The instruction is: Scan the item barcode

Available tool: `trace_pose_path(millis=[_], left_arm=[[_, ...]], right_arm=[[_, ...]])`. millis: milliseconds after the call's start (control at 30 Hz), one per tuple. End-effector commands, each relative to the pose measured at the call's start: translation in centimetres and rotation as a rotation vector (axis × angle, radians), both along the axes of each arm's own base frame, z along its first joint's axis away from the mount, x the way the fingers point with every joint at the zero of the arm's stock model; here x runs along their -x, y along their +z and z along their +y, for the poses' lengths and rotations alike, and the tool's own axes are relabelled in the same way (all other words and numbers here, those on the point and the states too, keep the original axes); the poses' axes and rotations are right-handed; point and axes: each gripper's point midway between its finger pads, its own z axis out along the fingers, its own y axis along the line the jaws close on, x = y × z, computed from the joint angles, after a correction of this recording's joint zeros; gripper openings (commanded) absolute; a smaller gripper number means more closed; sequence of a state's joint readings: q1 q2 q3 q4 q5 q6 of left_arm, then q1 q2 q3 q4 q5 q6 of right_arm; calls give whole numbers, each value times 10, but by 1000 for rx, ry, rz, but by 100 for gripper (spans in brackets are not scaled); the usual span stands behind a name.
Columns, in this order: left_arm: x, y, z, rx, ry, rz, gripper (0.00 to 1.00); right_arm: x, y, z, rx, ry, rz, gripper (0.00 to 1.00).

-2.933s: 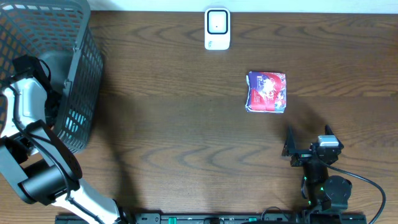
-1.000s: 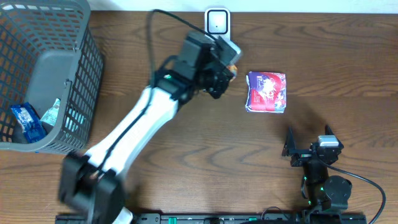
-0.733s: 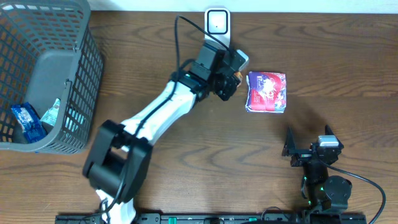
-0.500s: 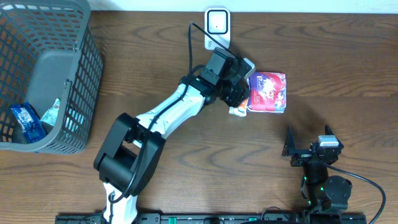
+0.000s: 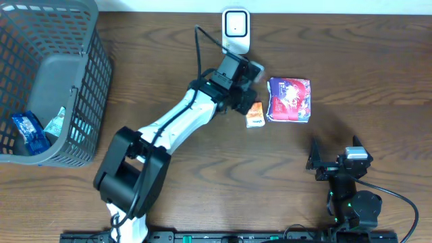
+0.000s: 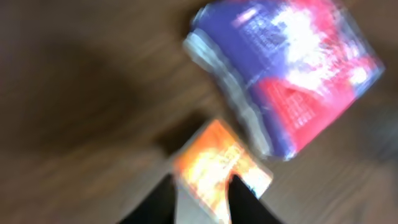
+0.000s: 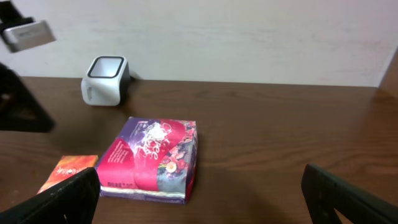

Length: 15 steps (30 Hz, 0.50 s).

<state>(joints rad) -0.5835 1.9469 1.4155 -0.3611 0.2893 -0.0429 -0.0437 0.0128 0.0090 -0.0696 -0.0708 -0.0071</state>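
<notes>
The left arm is extended far forward, the left gripper blurred, perhaps narrowed; the right gripper is spread wide.

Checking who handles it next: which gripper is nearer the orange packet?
Left. The left gripper is right beside the orange packet, at its upper-left; the right gripper is far off, lower right in the overhead view.

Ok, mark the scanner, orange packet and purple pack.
scanner (image 5: pixel 235 25), overhead, its top window.
orange packet (image 5: pixel 254 115), overhead, middle of its face.
purple pack (image 7: pixel 152 157), right wrist, centre of top face.
</notes>
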Motion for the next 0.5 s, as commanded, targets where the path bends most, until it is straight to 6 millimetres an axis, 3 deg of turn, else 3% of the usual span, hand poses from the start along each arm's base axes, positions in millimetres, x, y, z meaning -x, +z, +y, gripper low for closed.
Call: trace_pose_path(millis=[0,100,233,467], left_arm=[[-1,-9,28,-27,294,123,21],[19,-20,27,-5,409,274,19],[37,-23,18,-22,394,320,9],[35,-27,21,-107,422,224,8]], right_arm=[[0,-1,-1,-14,-4,1,99],[0,-1,-1,-14,-4,1,99],[0,-1,-1,-14,-4,1,99],[0,-1,-1,-14,-4,1,99]])
